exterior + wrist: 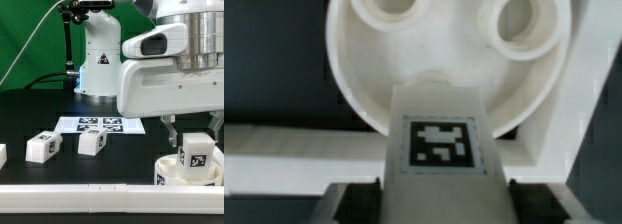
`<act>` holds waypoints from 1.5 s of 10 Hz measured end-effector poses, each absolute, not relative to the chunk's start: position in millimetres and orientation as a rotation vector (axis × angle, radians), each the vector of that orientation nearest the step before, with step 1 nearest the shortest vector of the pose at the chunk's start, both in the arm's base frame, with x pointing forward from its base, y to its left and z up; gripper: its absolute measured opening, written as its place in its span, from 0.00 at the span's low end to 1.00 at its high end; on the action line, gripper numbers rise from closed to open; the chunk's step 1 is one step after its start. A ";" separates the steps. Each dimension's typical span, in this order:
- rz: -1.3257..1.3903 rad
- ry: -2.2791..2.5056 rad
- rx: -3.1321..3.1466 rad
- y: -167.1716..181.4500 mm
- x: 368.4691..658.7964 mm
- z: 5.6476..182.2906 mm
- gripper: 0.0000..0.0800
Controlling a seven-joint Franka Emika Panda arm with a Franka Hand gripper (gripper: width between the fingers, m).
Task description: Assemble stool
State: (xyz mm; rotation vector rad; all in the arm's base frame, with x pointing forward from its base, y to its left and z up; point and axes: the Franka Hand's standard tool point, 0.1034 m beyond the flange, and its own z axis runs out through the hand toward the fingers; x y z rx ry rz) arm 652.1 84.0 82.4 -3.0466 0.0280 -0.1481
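On the exterior view's right, by the front rail, seat lies flat, sockets up. Both sockets visible in the wrist view are empty, so I'd say no leg is fitted yet. Waiting on the table: centre leg, left leg; the cropped edge piece is the end of the rail's left side. Arm points straight down over the seat. Gripper is clamped on held leg, upright above the seat. Can't tell if it's touching.
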 end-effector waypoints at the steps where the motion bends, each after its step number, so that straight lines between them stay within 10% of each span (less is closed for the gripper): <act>1: -0.152 0.214 -3.018 83.5 651.7 82.2 0.43; 15: -0.007 1.852 -2.194 118.6 638.8 80.6 0.43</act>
